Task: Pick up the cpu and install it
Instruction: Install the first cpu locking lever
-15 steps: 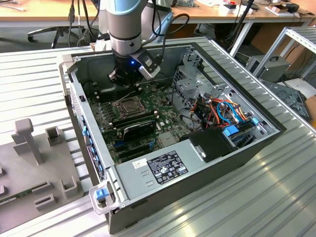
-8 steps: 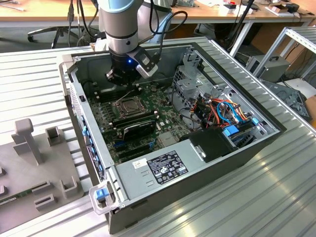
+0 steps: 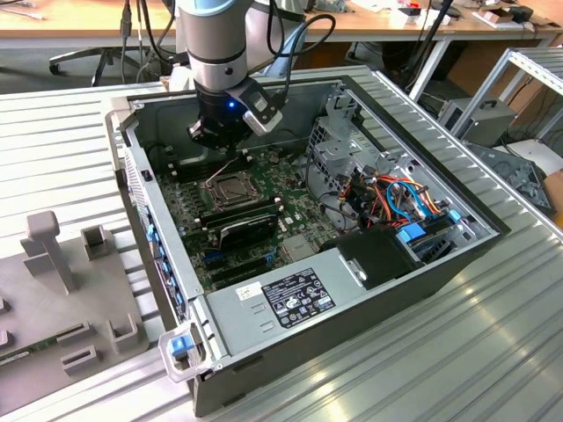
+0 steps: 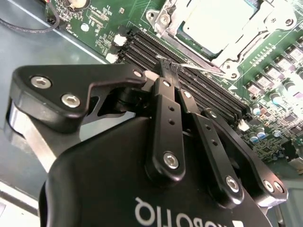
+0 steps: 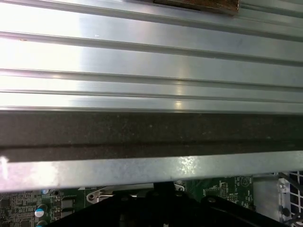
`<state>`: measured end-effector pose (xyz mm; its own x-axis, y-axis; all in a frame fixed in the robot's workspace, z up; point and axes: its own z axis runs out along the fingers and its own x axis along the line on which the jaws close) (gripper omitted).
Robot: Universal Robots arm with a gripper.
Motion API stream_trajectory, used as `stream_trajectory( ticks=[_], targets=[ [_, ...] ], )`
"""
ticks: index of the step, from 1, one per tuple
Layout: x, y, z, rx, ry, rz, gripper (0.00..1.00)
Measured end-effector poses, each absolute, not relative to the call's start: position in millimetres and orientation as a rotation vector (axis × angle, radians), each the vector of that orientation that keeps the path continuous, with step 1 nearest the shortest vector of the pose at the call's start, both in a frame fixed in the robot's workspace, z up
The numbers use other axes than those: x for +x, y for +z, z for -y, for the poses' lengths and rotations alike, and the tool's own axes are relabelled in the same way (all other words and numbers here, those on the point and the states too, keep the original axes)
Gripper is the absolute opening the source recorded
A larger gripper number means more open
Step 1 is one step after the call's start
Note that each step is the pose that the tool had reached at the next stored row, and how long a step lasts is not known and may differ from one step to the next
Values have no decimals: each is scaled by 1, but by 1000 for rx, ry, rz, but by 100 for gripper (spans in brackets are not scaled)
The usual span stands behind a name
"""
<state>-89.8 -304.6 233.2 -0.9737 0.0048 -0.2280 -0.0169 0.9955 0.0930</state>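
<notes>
One open computer case (image 3: 352, 290) lay on a ribbed metal tabletop (image 3: 493, 352), desks behind it. One cpu (image 4: 215, 23) sat in the silver socket (image 4: 265, 35), just beyond the fingers (image 4: 166, 71), which were pressed together on a thin wire lever (image 4: 199, 70) beside it.

the arm (image 3: 209, 35) is a grey cylinder with a pale blue band, black cables looping beside it — a small blue light glows just above the gripper (image 4: 169, 71). the gripper is matte black, its linkage bars pinned with silver hex screws, white lettering on its body.
</notes>
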Motion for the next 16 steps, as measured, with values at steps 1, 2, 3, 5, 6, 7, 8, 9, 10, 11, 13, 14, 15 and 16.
stream_trajectory(
  ticks=[1,2,3,5,6,7,8,9,10,11,13,14,15,16],
  targets=[
    [-91,233,305,-9,137,-2909,11],
    [-94,233,305,-9,135,-2909,11],
    [-96,233,305,-9,135,-2908,11],
    [-98,233,305,-9,134,-2908,11],
    [-100,233,305,-9,134,-2908,11],
    [-101,233,305,-9,133,-2908,11],
    [-102,233,305,-9,132,-2909,11],
    [-102,233,305,-9,131,-2909,11],
    [-103,233,305,-9,129,-2909,11],
    [-103,233,305,-8,127,-2909,11],
    [-105,233,305,-7,122,-2909,11],
    [-105,233,305,-7,122,-2909,11],
    [-105,233,305,-7,122,-2909,11],
    [-105,233,305,-7,121,-2909,11]
  ],
)
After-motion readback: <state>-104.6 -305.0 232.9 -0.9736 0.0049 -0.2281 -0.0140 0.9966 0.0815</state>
